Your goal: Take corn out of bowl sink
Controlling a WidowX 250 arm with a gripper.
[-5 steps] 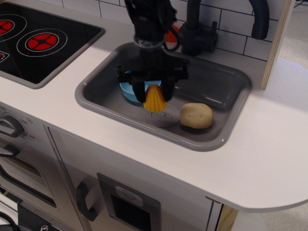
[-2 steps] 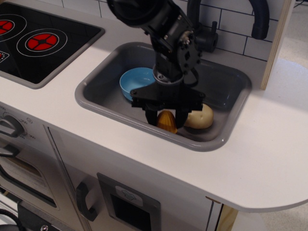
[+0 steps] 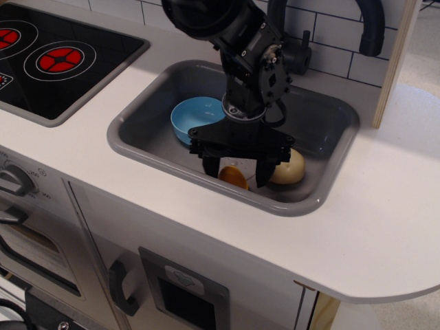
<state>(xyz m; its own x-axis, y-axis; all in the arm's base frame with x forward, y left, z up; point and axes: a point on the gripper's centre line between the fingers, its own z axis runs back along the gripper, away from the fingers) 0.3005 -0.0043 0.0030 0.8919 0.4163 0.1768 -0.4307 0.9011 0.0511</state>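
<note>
The yellow corn [image 3: 234,178] lies on the floor of the grey sink [image 3: 323,124], near its front wall and outside the bowl. The light blue bowl [image 3: 194,115] sits empty at the left of the sink. My gripper [image 3: 236,168] hangs straight over the corn with its black fingers [image 3: 209,165] spread to either side of it. The fingers stand apart from the corn, so the gripper is open. The corn's left edge is partly hidden by the left finger.
A beige potato [image 3: 291,167] lies just right of the corn, touching the right finger's side. A black faucet [image 3: 285,48] stands behind the sink. A stove top [image 3: 55,58] is at the left. A wooden post [image 3: 395,62] rises at the right.
The gripper carried the corn from above the bowl rightward and down to the sink floor. Its fingers then spread and let go of the corn.
</note>
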